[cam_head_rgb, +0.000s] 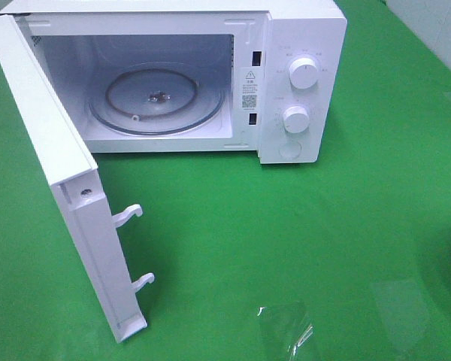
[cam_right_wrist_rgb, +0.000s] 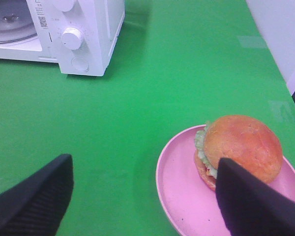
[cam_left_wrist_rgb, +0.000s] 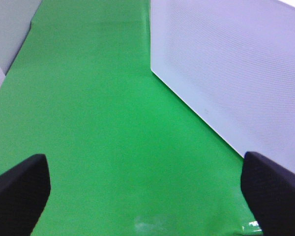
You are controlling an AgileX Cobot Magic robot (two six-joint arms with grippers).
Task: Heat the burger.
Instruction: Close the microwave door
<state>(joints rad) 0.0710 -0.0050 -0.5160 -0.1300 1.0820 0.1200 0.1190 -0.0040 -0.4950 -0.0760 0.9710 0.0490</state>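
Burger (cam_right_wrist_rgb: 238, 150) partly hidden behind open R end effector (cam_right_wrist_rgb: 142, 196); L end effector (cam_left_wrist_rgb: 145, 189) open too.

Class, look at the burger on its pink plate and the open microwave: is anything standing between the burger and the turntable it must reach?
Nothing visible. The burger sits on the pink plate; bare green cloth leads to the microwave, door swung open, turntable empty.
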